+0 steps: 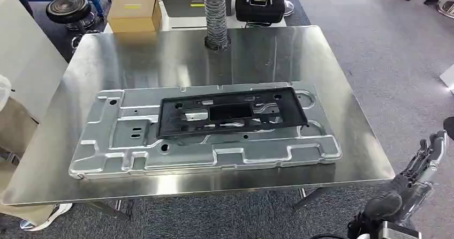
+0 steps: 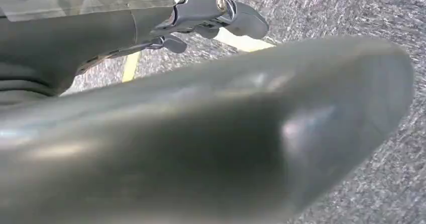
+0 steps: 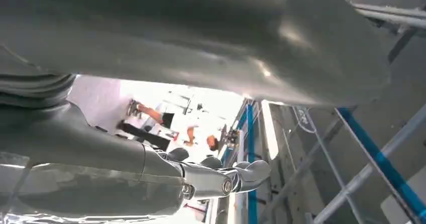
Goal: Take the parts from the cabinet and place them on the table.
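Lying flat across the middle of the tabletop (image 1: 342,116), a black frame (image 1: 230,113) on top of a big metal plate (image 1: 203,153), right hand (image 1: 423,166) low off the near right corner with fingers loosely apart, holding nothing, left hand (image 2: 211,18) likewise empty.
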Robot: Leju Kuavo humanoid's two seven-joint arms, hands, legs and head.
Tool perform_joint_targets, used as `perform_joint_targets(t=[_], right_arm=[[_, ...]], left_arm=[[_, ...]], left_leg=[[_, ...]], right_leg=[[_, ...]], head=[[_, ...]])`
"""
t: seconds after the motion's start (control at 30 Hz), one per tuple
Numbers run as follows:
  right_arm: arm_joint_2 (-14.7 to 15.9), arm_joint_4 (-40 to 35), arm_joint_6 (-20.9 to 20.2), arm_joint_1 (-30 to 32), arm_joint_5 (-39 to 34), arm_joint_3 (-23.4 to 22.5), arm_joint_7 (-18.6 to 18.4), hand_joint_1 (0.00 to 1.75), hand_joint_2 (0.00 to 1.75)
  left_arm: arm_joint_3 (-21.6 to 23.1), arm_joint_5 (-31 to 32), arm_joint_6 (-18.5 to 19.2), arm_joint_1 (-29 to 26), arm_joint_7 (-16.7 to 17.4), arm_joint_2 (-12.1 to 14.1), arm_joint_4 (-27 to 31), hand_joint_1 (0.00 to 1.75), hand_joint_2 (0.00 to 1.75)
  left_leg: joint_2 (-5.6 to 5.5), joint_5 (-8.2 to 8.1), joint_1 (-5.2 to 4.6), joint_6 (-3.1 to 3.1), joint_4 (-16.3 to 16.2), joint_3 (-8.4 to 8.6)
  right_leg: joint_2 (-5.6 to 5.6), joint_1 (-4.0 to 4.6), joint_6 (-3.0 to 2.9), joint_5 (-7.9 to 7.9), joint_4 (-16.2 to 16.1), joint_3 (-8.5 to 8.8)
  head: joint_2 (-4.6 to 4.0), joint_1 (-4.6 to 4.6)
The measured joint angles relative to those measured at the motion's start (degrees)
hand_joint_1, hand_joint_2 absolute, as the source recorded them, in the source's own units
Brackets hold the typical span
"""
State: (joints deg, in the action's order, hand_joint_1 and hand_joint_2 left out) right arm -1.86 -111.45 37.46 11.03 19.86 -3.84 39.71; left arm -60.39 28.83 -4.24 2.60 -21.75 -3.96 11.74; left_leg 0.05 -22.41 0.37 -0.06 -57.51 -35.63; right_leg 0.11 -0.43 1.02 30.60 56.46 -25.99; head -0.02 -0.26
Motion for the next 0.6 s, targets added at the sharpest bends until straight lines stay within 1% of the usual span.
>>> perform_joint_targets(t=[0.03, 0.07, 0.1, 0.13, 0.17, 0.2, 0.23, 0.27, 0.3, 0.33, 0.37, 0.4, 0.43, 0.47, 0.5, 0.53, 0.57, 0.6], right_arm=[[-0.2, 0.0, 0.1, 0.3, 0.6, -0.6, 0.0, 0.0, 0.0], [-0.3, 0.0, 0.2, 0.6, 0.8, -1.0, -0.1, 0.0, 0.0], [-0.5, 0.0, 0.3, 1.0, 1.0, -1.5, -0.3, 0.0, 0.0], [-1.0, 0.0, 0.2, 1.2, 1.1, -1.9, -0.4, 0.0, 0.0], [-1.2, 0.0, 0.2, 1.6, 1.1, -2.2, -0.7, 0.0, 0.0], [-1.4, 0.1, -0.2, 2.1, 1.1, -2.8, -1.0, 0.0, 0.0], [-1.8, 0.2, -0.5, 2.5, 1.1, -3.3, -1.0, 0.0, 0.0], [-2.0, 0.3, -0.9, 2.8, 1.3, -3.8, -1.2, 0.0, 0.0], [-2.4, 0.5, -1.5, 3.1, 1.6, -4.2, -1.6, 0.0, 0.0], [-2.8, 0.8, -3.0, 3.2, 1.5, -5.0, -2.2, 0.0, 0.0], [-3.2, 1.2, -4.5, 3.3, 0.8, -5.6, -2.4, 0.0, 0.0], [-3.5, 1.6, -6.5, 3.3, -0.4, -6.2, -2.9, 0.0, 0.0], [-3.8, 2.0, -8.8, 3.3, -1.8, -6.8, -3.5, 0.0, 0.0], [-4.2, 2.8, -10.9, 3.4, -2.5, -7.5, -3.8, 0.0, 0.0], [-4.5, 3.7, -12.2, 3.4, -2.5, -8.1, -4.0, 0.0, 0.0], [-4.8, 4.7, -13.2, 3.4, -2.5, -8.8, -4.0, 0.0, 0.0], [-5.3, 5.8, -14.2, 3.4, -2.5, -9.5, -3.9, 0.0, 0.0], [-5.8, 6.6, -15.1, 3.5, -2.6, -10.1, -3.9, 0.0, 0.0]], left_arm=[[0.0, 0.2, 0.2, 0.0, 0.0, 0.0, 0.0, 0.0, 0.0], [0.0, 0.4, 0.3, 0.0, 0.1, 0.0, 0.0, 0.0, 0.0], [0.0, 0.4, 0.4, -0.2, 0.2, 0.0, 0.0, 0.0, 0.0], [0.0, 0.5, 0.4, -0.3, 0.2, 0.0, 0.0, 0.0, 0.0], [0.0, 0.5, 0.5, -0.2, 0.2, 0.0, 0.0, 0.0, 0.0], [0.0, 0.5, 0.6, -0.2, 0.2, -0.1, 0.0, 0.0, 0.0], [0.0, 0.6, 0.7, -0.2, 0.2, -0.1, 0.0, 0.0, 0.0], [0.0, 0.7, 0.7, -0.2, 0.2, -0.1, 0.0, 0.0, 0.0], [0.0, 0.8, 0.7, -0.2, 0.2, -0.1, 0.0, 0.0, 0.0], [0.0, 1.1, 0.8, -0.2, 0.2, -0.1, 0.0, 0.0, 0.0], [0.0, 1.2, 0.8, -0.2, 0.2, -0.1, 0.0, 0.0, 0.0], [0.0, 1.2, 0.9, -0.1, 0.2, -0.1, 0.0, 0.0, 0.0], [0.0, 1.3, 0.9, 0.0, 0.1, -0.1, 0.0, 0.0, 0.0], [0.0, 1.5, 1.0, 0.2, 0.1, 0.0, 0.1, 0.0, 0.0], [0.0, 1.6, 1.1, 0.4, 0.1, -0.1, 0.1, 0.0, 0.0], [0.0, 1.7, 1.2, 0.4, 0.1, -0.2, 0.1, 0.0, 0.0], [0.0, 1.8, 1.2, 0.5, 0.2, -0.2, 0.1, 0.0, 0.0], [0.0, 1.9, 1.2, 0.4, 0.2, -0.2, 0.1, 0.0, 0.0]], left_leg=[[-0.02, 0.38, 0.06, -0.36, 0.0, -0.03], [-0.01, 0.86, 0.21, -0.7, 0.2, -0.08], [-0.08, 1.43, -0.03, -1.26, 0.4, -0.22], [-0.17, 0.35, 0.37, -1.37, -0.2, -0.73], [-0.13, -3.19, 0.3, -1.59, -2.3, -1.69], [-0.12, -7.14, 0.37, -1.8, -6.3, -2.76], [-0.12, -10.29, 0.37, -2.01, -10.7, -3.78], [-0.11, -12.26, 0.36, -2.13, -14.8, -4.5], [-0.12, -12.48, 0.36, -2.13, -17.5, -4.52], [-0.12, -10.88, 0.32, -1.98, -17.5, -3.02], [-0.12, -8.83, 0.26, -1.76, -15.0, -0.6], [-0.12, -6.96, 0.17, -1.42, -10.6, 2.8], [-0.15, -6.33, -0.02, -0.88, -5.4, 6.69], [-0.13, -8.19, -0.32, -0.24, 0.0, 10.25], [-0.04, -8.77, -0.3, -0.3, 2.7, 11.44], [-0.1, -8.34, -0.56, -0.19, 2.4, 10.77], [-0.11, -8.16, -0.71, 0.09, 2.3, 10.55], [-0.1, -7.54, -0.72, 0.49, 2.7, 10.37]], right_leg=[[-0.03, 0.12, -0.28, 0.17, -0.5, -0.12], [-0.01, 0.26, -0.67, -0.1, -0.2, -0.4], [-0.05, -0.05, -1.22, -0.9, -0.6, -0.76], [-0.4, -0.26, -1.64, -1.63, -0.8, -1.32], [-0.33, -0.24, -2.19, -2.3, -0.9, -2.24], [-0.39, -0.19, -2.31, -2.9, -0.8, -3.01], [-0.44, -0.05, -2.43, -3.48, -0.8, -3.78], [-0.48, 0.1, -2.49, -4.04, -0.8, -4.61], [-0.48, 0.23, -2.49, -4.64, -0.6, -5.44], [-0.48, 0.34, -2.47, -5.22, -0.4, -6.39], [-0.47, 0.41, -2.44, -5.63, -0.2, -7.08], [-0.47, 0.51, -2.35, -5.99, 0.1, -7.74], [-0.44, 0.59, -2.25, -6.29, 0.4, -8.23], [-0.47, 0.75, -2.03, -6.63, 0.7, -8.55], [-0.53, 0.81, -1.69, -6.99, 0.8, -8.73], [-0.71, 0.68, -1.34, -7.52, 0.6, -8.68], [-0.76, 0.49, -0.99, -8.01, 0.5, -8.83], [-0.74, 0.5, -0.62, -8.47, 0.3, -8.83]], head=[[0.0, 0.31], [0.02, 0.2], [0.02, 0.29], [0.0, 0.26], [0.02, 0.11], [0.02, -0.26], [0.02, -0.15], [0.02, -0.24], [0.02, -0.22], [0.02, -0.24], [0.02, -0.24], [0.02, -0.24], [0.02, -0.28], [0.02, -0.19], [0.02, -0.17], [0.0, -0.11], [0.02, -0.44], [0.0, -0.3]])
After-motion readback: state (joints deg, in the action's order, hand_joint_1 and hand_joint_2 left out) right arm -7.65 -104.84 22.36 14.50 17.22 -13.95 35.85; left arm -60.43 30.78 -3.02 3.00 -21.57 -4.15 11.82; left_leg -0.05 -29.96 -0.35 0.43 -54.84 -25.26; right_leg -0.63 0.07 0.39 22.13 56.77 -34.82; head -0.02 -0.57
